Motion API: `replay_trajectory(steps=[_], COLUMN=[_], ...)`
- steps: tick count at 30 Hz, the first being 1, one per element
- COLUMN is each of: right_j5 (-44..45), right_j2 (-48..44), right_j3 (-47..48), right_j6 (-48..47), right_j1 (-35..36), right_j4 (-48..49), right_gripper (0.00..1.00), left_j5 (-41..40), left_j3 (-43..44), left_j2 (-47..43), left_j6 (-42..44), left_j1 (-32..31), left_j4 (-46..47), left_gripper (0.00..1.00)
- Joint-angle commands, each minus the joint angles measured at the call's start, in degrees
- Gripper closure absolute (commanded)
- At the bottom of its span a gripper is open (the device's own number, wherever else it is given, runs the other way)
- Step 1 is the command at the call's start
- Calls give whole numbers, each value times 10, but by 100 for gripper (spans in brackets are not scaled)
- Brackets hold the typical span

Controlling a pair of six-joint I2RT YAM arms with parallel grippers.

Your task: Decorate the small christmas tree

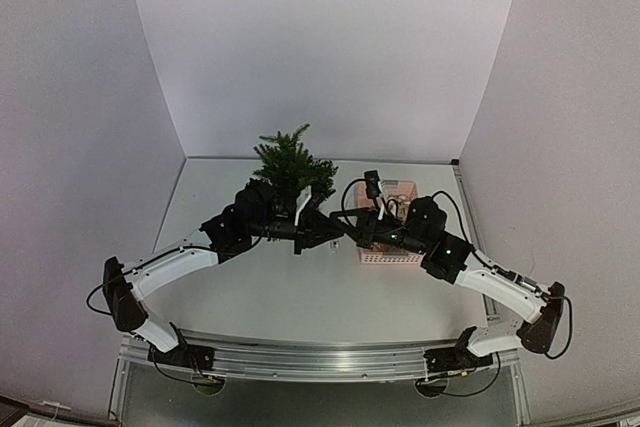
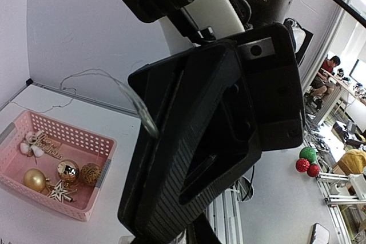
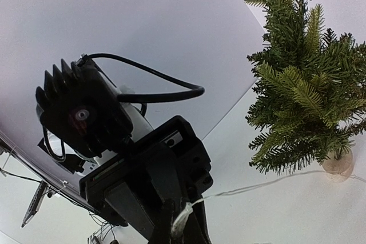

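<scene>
At mid-table, just in front of the tree point(image 1: 285, 162), the two grippers meet tip to tip. The right gripper point(image 2: 143, 215) is clamped shut, with a thin clear wire point(image 3: 269, 184) running into the seam of its jaws and a small bulb point(image 2: 150, 127) right at the pinch. The left gripper point(image 1: 335, 231) is at the same stretch of wire, but I cannot tell whether its jaws have closed on it. The tree stands upright at the back of the table point(image 1: 260, 287). In the right wrist view the wire trails off toward the tree's pale base, and whether it is caught there is unclear. A pink basket point(image 2: 57, 201) of baubles point(image 2: 67, 171) lies under the right arm, close to the meeting point. The main risk, as I judge it, is the handover. The wire is thin and slick, so if one side lets go before the other has a firm hold, the wire will drop. If both hold and the arms pull apart, the line could go taut and drag or tip the light tree. With the fingers this close, a small misjudged move could knock one gripper into the other. A low swing of the right arm might shove the basket. Loose wire could also snag on the branches.
</scene>
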Motion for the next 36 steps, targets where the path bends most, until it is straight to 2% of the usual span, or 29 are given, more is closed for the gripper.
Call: replay_trajectory(steps=[1, 9, 10, 13, 15, 19, 21, 25, 27, 32, 36], right_j5=[0, -11, -10, 12, 34, 108, 180, 277, 293, 251, 210], right_j2=[0, 18, 19, 13, 5, -22, -36, -57, -58, -43, -76], right_j3=[-7, -9, -11, -24, -36, -65, -84, -102, -95, -51, -90], right_j6=[8, 16, 18, 27, 35, 51, 65, 91, 102, 120, 182], right_j1=[4, 4, 4, 3, 4, 3, 3, 2, 1, -6, -25], right_j4=[24, 24, 24, 24, 25, 24, 24, 13, -30, -213, -231], right_gripper=[100, 99, 93, 56, 41, 25, 18, 13, 12, 12, 11], left_j5=[-8, -16, -17, -18, -12, -3, 7, 15, 7, -19, -22], left_j3=[12, -9, -14, -34, -39, -42, -42, -42, -40, -41, -51], left_j2=[-31, -51, -54, -66, -70, -75, -78, -83, -88, -100, -106], left_j6=[7, 31, 35, 64, 95, 180, 213, 239, 247, 273, 310], left_j1=[2, 3, 3, 3, 3, 3, 3, 3, 3, 3, 3], left_j4=[-4, -33, -38, -61, -82, -136, -161, -198, -205, -219, -248], left_gripper=[98, 100, 100, 100, 100, 100, 100, 100, 100, 100, 100])
